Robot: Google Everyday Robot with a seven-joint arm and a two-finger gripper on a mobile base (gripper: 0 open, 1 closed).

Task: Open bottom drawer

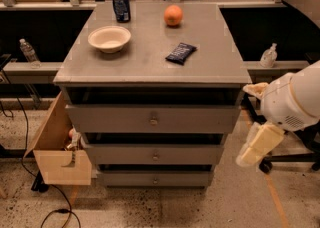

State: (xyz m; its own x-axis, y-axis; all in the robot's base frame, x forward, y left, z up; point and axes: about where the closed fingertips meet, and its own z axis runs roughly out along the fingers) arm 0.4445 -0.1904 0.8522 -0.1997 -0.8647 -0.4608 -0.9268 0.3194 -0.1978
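Note:
The grey cabinet (150, 67) has three drawers stacked in its front. The bottom drawer (125, 178) is the shortest and narrowest, just above the floor, with a small round knob (154, 180) in its middle; it sits pushed in. My white arm (295, 99) enters from the right edge. My gripper (256, 146), a cream-coloured end piece, hangs beside the cabinet's right side at about the middle drawer's height, apart from the drawer fronts and to the right of and above the bottom knob.
On the cabinet top stand a white bowl (109, 38), a dark can (120, 4), an orange (173, 15) and a dark packet (180, 52). A cardboard box (57, 147) leans against the cabinet's left side. A cable (55, 212) lies on the floor. A black stand base (285, 161) sits behind my arm.

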